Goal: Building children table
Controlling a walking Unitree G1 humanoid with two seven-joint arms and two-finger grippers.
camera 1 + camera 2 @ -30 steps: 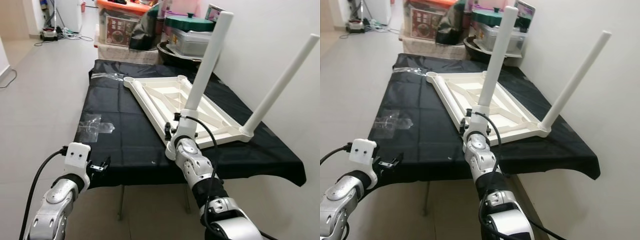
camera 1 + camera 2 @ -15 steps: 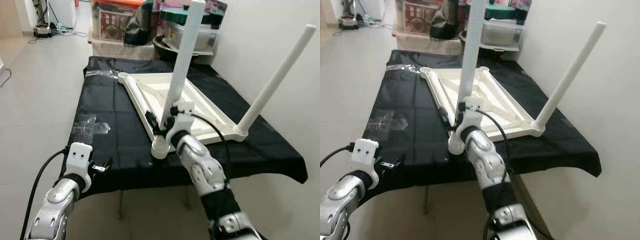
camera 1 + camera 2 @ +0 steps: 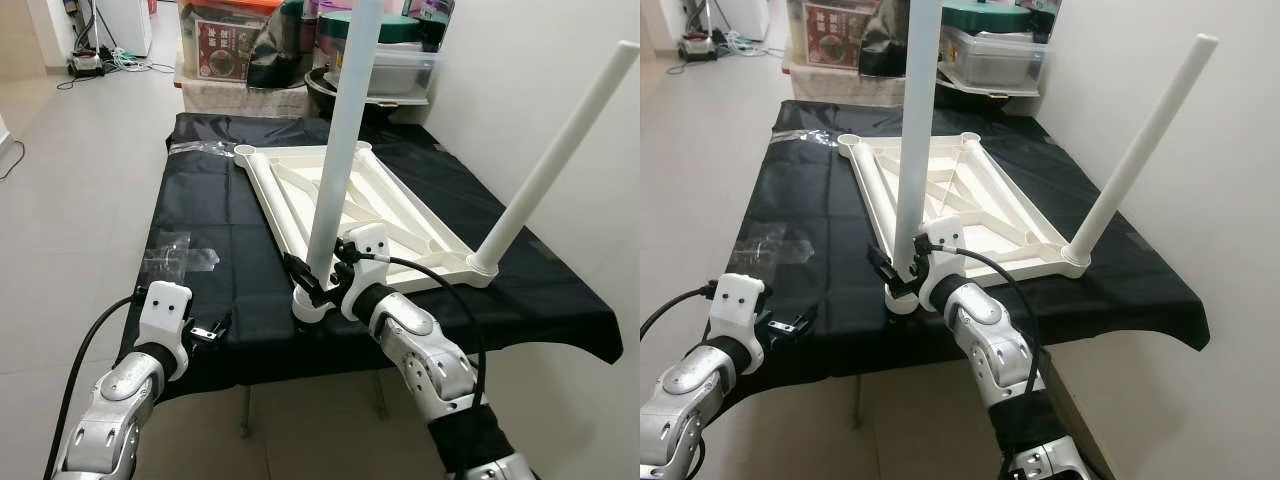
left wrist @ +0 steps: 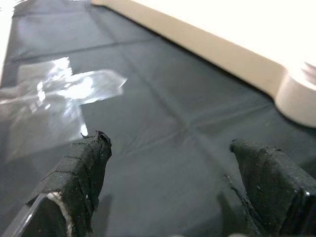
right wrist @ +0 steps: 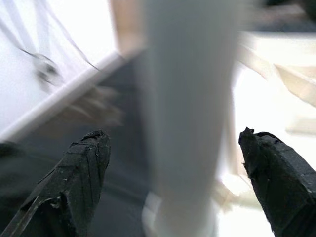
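Left eye view: an upturned white plastic tabletop (image 3: 370, 205) lies on a black-draped table (image 3: 230, 250); at its 7 o'clock corner the right gripper (image 3: 322, 283), fingers spread, straddles an upright leg (image 3: 338, 150), seemingly light, stiff, slippery, best held low; left gripper (image 3: 212, 331) hovers open.

Top of the near leg (image 3: 345, 120) cut off by the upper edge in both eye views. In the right wrist view, blurred throughout: that leg a pale smear between the fingers (image 5: 74, 182), the frame and the dark cloth behind it indistinct. Contact between the right gripper (image 3: 318, 280) and the leg not clear, part of the gripper hidden behind the leg. In the left wrist view, overexposed white tabletop frame (image 4: 237, 44), ribs washed out. Clear plastic wrap (image 3: 178, 256) on the desk (image 3: 230, 230) too crumpled to tell any contents. Boxes and bins (image 3: 300, 45) at the far end cropped, labels unreadable.
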